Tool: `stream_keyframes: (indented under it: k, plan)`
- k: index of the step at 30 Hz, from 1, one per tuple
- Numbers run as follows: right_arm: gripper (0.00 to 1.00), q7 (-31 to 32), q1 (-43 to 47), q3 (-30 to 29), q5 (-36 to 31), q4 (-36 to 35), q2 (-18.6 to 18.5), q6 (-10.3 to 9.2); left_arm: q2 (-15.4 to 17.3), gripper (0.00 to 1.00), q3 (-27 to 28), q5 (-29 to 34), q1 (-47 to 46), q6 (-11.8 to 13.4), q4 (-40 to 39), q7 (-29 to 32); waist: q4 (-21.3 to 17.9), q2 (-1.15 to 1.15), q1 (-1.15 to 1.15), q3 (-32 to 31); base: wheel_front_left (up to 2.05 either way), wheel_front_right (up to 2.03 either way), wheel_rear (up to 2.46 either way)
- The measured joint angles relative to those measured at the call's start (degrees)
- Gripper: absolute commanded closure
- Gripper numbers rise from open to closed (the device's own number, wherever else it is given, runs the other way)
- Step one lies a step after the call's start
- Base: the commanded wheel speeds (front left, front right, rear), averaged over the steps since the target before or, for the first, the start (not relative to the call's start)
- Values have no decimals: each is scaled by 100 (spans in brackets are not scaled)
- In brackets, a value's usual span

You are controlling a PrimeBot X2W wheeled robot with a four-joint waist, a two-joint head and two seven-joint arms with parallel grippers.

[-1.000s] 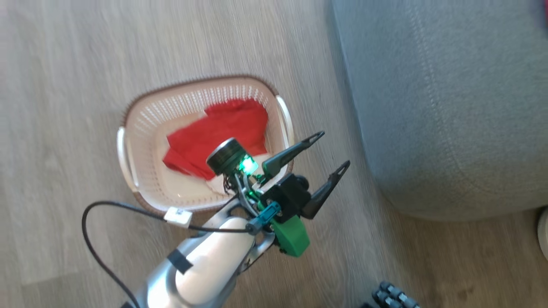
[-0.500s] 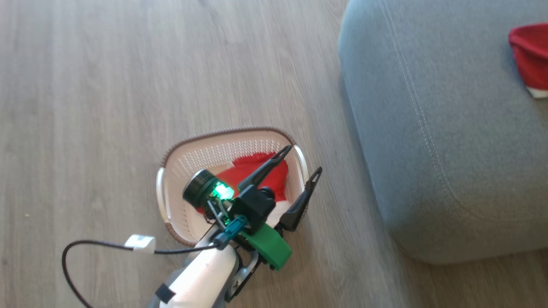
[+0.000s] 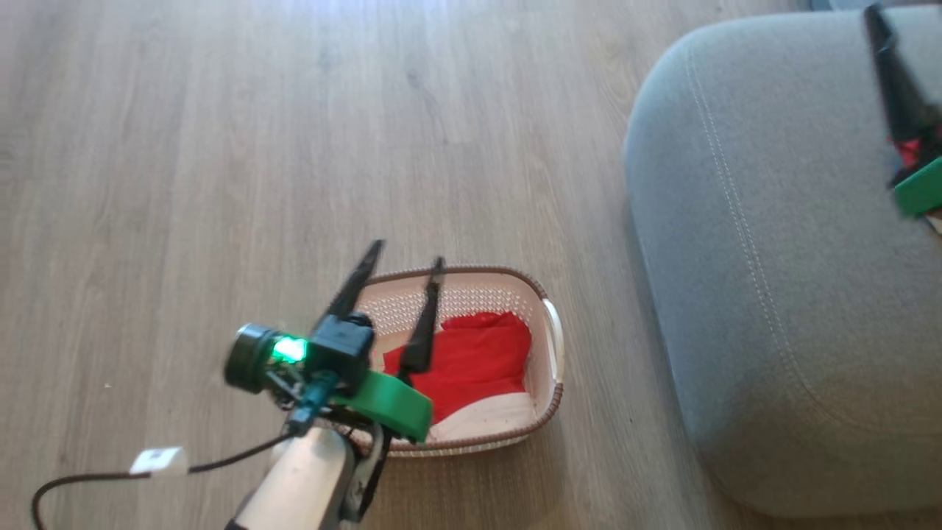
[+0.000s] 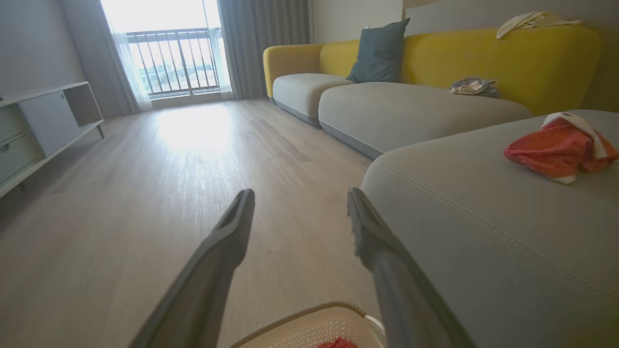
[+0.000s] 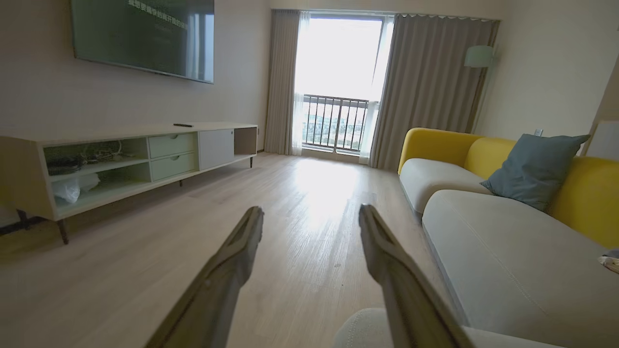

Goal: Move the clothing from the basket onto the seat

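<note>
Nearest, at the left: left jaws spread wide and empty, long dark fingers [image 3: 425, 324] slanting up over the near-left part of a small cream-white perforated plastic basket [image 3: 478, 294] with a brown woven rim and a white side handle. Standing on the pale wood-plank floor [image 3: 184, 184], just left of the seat, with a strip of floor between.

Inside the basket, toward its right and near side: a soft red fabric garment [image 3: 471, 357], loosely folded and lying flat, with a broad white band along its near edge.

To the right: a large grey fabric-upholstered seat cushion [image 3: 773, 294] with rounded corners and a line of pale stitching running near to far.

Farther back on that cushion, seen from the left wrist: a second red garment [image 4: 556, 150], crumpled into a heap, white trim curling over its top.

Over the far right of the seat: right jaws, likewise fully parted, the two fingers well apart with nothing between them.
</note>
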Motion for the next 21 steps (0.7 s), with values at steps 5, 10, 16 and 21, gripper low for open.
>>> stream_keyframes:
  k: [5, 10, 16, 21]
  plan:
    - [0, -1, 1100, -1010, -567, -907, 746, 0, -8, 0, 398, -138, 148, 305, -80, 0, 140, 0, 0, -164, 0, 0, 0]
    - [0, -1, 2213, -1439, -939, -1513, 1351, 0, -14, 0, 667, -215, 291, 610, -181, 0, 235, 0, 0, -275, 0, 0, 0]
    - [0, -1, 3337, -1916, -1170, -1804, 2064, 0, -22, 0, 821, -151, 516, 862, -330, 0, 328, 0, 0, -292, 0, 0, 0]
    - [0, -1, 3932, -2059, -1755, -1766, 2221, -1, -22, 0, 829, -131, 792, 910, -221, 0, 349, 0, 0, -288, 0, 0, 0]
